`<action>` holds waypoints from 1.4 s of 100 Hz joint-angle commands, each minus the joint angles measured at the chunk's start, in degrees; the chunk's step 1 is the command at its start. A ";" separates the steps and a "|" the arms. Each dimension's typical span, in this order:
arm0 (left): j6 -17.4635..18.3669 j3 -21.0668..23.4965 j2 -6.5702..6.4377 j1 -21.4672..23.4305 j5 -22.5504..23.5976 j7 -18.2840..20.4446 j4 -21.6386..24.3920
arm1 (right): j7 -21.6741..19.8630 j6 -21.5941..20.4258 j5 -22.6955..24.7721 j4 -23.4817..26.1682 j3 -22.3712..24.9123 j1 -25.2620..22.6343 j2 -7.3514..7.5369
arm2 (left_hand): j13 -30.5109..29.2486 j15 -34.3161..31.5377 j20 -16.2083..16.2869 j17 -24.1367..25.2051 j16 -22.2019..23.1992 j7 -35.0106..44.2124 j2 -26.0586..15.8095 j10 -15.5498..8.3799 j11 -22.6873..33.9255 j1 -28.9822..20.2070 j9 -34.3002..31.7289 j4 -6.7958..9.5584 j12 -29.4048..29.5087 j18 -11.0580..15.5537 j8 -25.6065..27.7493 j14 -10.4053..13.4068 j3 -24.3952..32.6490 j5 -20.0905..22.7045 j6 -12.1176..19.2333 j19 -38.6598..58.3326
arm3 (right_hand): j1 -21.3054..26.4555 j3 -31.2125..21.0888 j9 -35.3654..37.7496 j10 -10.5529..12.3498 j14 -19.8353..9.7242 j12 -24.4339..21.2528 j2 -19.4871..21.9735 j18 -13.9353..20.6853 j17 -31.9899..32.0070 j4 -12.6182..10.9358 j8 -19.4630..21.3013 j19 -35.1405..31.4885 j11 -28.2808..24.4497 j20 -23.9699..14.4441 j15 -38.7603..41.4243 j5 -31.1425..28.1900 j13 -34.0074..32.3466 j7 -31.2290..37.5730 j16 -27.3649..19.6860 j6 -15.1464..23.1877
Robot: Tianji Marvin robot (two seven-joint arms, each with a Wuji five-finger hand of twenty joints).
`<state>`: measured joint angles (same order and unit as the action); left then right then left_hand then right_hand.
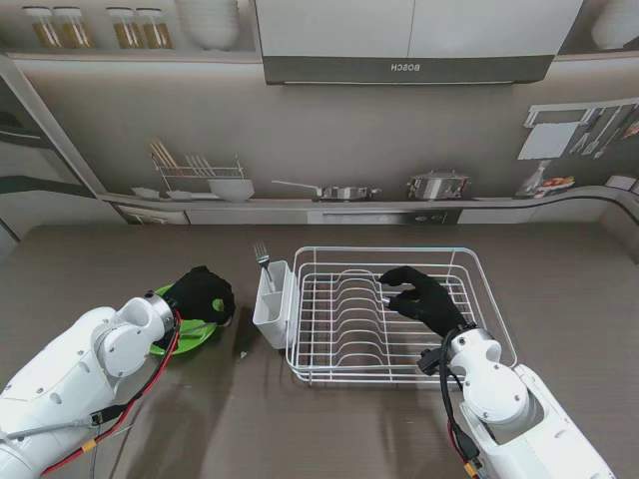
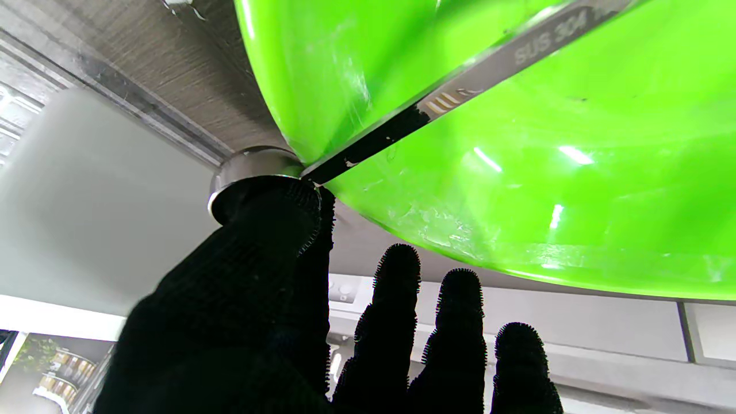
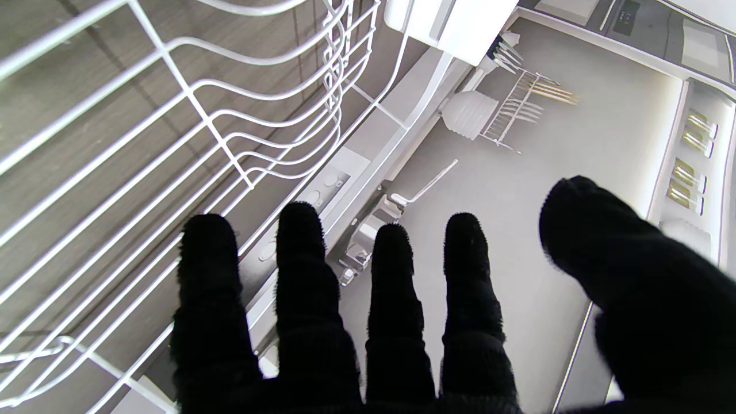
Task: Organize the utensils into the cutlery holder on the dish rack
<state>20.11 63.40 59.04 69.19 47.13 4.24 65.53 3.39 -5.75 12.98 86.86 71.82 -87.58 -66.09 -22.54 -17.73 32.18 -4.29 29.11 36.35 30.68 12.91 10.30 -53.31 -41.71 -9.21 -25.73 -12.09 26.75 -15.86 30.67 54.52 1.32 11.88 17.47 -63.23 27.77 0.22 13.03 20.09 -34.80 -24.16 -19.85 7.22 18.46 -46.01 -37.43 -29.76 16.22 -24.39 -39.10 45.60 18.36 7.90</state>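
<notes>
Clearly, spoon (image 2: 460, 86) stamped "SUS 304".

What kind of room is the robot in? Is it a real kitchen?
It looks like a kitchen, though possibly a mock-up with a printed backdrop. A white dish rack with a cutlery holder stands on the table, and behind it are a range hood and a pot on the counter.

Stand view overhead; right wrist close over dish rack (image 3: 172, 132), shared with stand.
</notes>
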 commanded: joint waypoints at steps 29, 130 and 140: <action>-0.25 1.08 0.31 0.54 -1.00 2.51 0.76 | -0.81 0.19 -0.21 0.28 -0.06 -0.28 -0.27 | 0.03 -0.92 0.25 0.45 -0.02 7.13 -6.65 -0.58 0.31 -4.16 -0.47 1.69 -0.98 -0.05 6.25 0.85 -1.40 -1.16 2.28 -1.40 | -2.03 0.14 0.26 -0.15 -0.73 -0.52 1.30 2.41 0.79 -1.42 -1.47 0.38 0.51 -0.99 0.38 1.17 -0.18 -0.42 0.01 0.09; -0.74 2.15 0.72 0.14 -4.83 3.53 -0.34 | -1.28 0.72 -0.75 0.47 -0.11 -0.34 -0.24 | 0.82 0.79 0.52 1.59 -0.71 8.21 -7.90 0.05 -0.14 -5.91 0.36 2.52 -0.87 -1.52 7.44 -1.68 -3.42 -2.66 2.18 -1.81 | -2.04 0.23 0.13 -0.20 -0.74 -0.54 1.86 2.41 0.89 -1.51 -1.58 0.68 0.54 -1.11 0.48 1.42 -0.25 -0.64 0.10 0.08; -0.82 2.36 0.75 0.16 -5.32 3.85 -0.06 | -1.30 0.72 -0.78 0.46 -0.11 -0.33 -0.24 | 1.42 4.32 0.29 1.98 -3.10 7.71 -7.97 0.17 -1.33 -6.37 0.98 2.96 0.15 -2.38 7.05 -2.99 -4.48 -2.32 2.34 -2.23 | -2.03 0.25 0.17 -0.23 -0.69 -0.54 1.91 2.37 0.86 -1.52 -1.59 0.68 0.54 -1.14 0.52 1.37 -0.35 -0.64 0.12 0.08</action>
<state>19.43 65.49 59.41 69.43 42.17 6.80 65.08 2.95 -5.09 12.28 86.92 71.82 -87.62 -66.11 -22.42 -16.01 32.18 -3.91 27.83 40.03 26.37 12.51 10.10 -55.51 -41.71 -9.25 -26.35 -12.97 33.29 -17.39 26.26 49.52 0.35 11.88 17.47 -63.23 27.77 0.14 13.04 20.09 -34.07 -24.15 -19.32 7.21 18.45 -46.01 -37.43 -29.76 16.23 -24.39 -39.10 45.60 18.36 7.89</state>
